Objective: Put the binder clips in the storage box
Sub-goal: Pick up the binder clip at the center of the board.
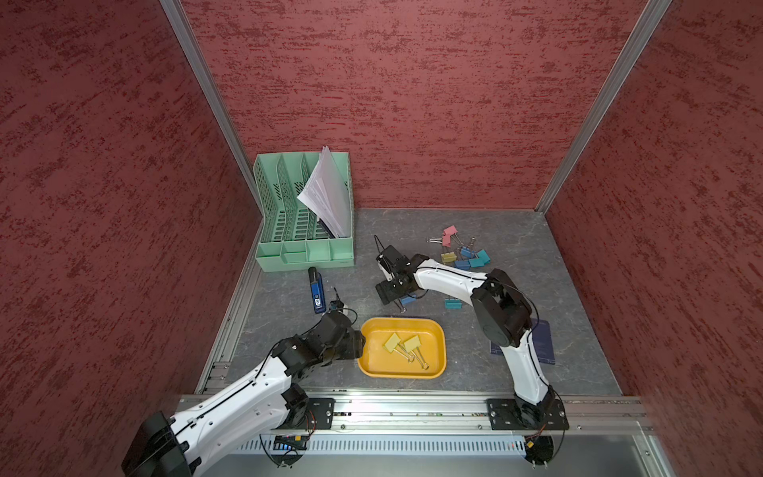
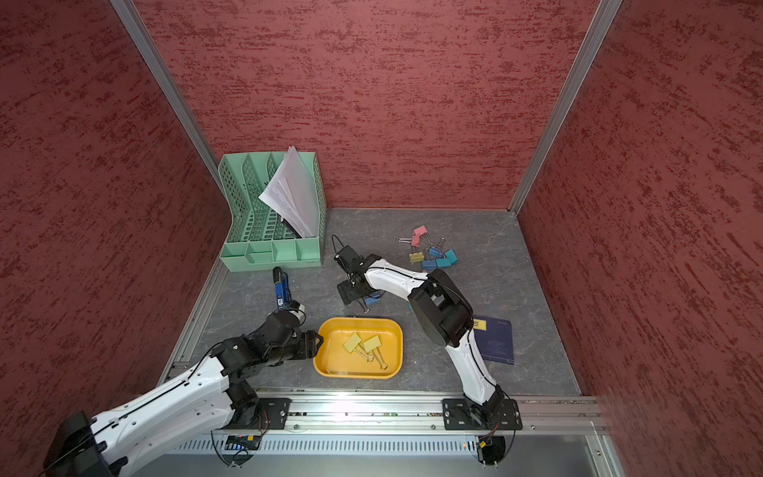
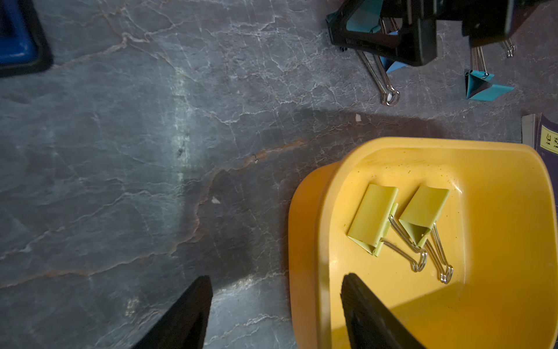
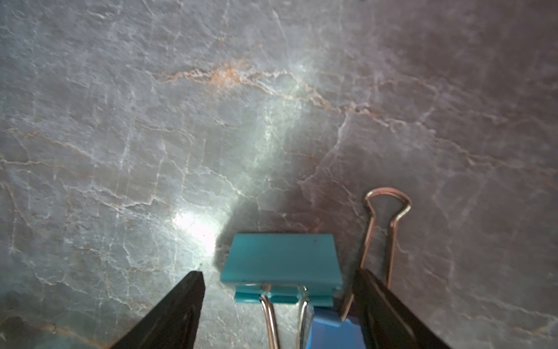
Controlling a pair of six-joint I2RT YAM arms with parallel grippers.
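The yellow-orange storage box (image 1: 402, 320) (image 2: 358, 320) sits near the front edge with two yellow binder clips (image 1: 402, 345) (image 3: 373, 217) inside. My left gripper (image 1: 363, 345) (image 3: 276, 290) is open and straddles the box's left wall, one finger inside, one outside. My right gripper (image 1: 392, 295) (image 4: 277, 281) is open, low over the table behind the box. A teal clip (image 4: 280, 260) lies between its fingers, with a blue clip (image 4: 327, 331) (image 1: 408, 300) beside it. Another teal clip (image 1: 453, 304) (image 3: 483, 87) lies to the right. Several pink, yellow, blue and teal clips (image 1: 464, 252) are heaped at the back right.
A mint-green file organizer (image 1: 303, 247) with papers stands at the back left. A dark blue stapler (image 1: 317, 291) lies in front of it, close to my left wrist. A dark blue booklet (image 1: 541, 342) lies at the right, partly under my right arm. Red walls enclose three sides.
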